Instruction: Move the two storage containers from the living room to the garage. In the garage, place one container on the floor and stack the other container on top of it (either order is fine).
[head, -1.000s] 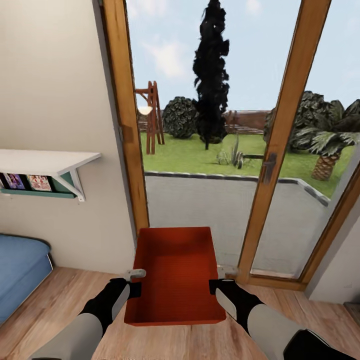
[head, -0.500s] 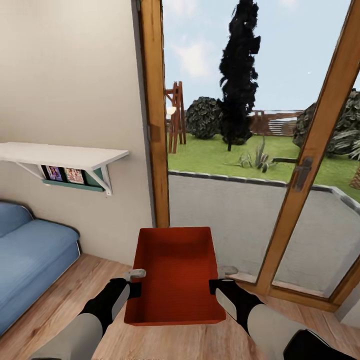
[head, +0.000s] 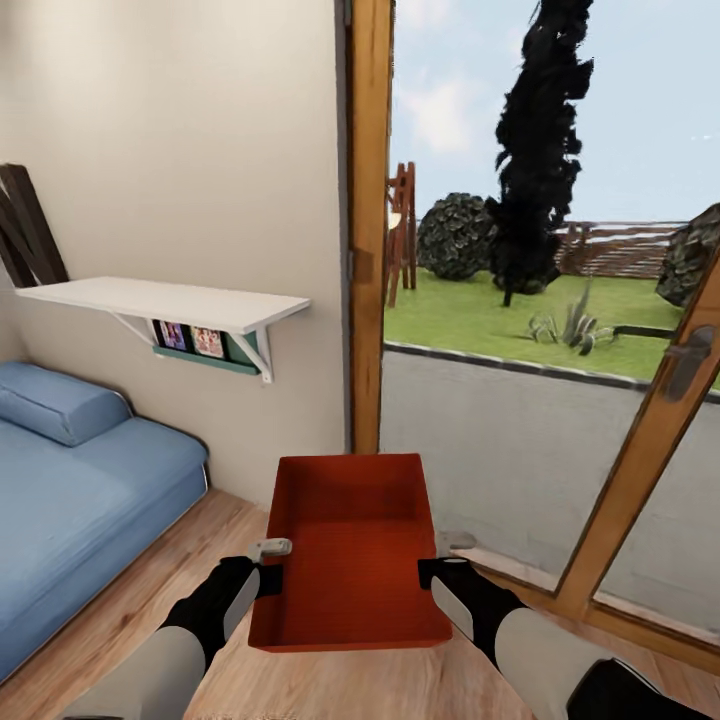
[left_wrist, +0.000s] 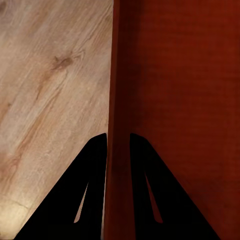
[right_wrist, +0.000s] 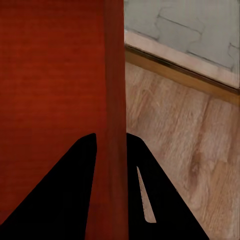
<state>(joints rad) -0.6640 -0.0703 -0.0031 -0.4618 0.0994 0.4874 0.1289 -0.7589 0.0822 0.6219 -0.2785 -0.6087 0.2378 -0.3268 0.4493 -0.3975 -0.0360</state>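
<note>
An orange-red open-top storage container (head: 350, 545) hangs in front of me above the light wood plank flooring, empty inside. My left gripper (head: 272, 565) is shut on its left wall, and the left wrist view shows that wall (left_wrist: 118, 100) pinched between the two black fingers (left_wrist: 90, 190). On the opposite side my right gripper (head: 432, 560) is shut on the right wall (right_wrist: 114, 90), one finger (right_wrist: 150, 195) on either side of it.
A blue sofa (head: 70, 480) stands at the left. Above it a white wall shelf (head: 170, 300) sticks out from the beige wall. A wood-framed glass door (head: 368, 230) ahead looks onto a patio and garden. Wood flooring (head: 140, 590) lies below.
The whole view has swung left: the door frame shifted right and more of the sofa and shelf came in. The container and both grippers keep the same place in front of me.
</note>
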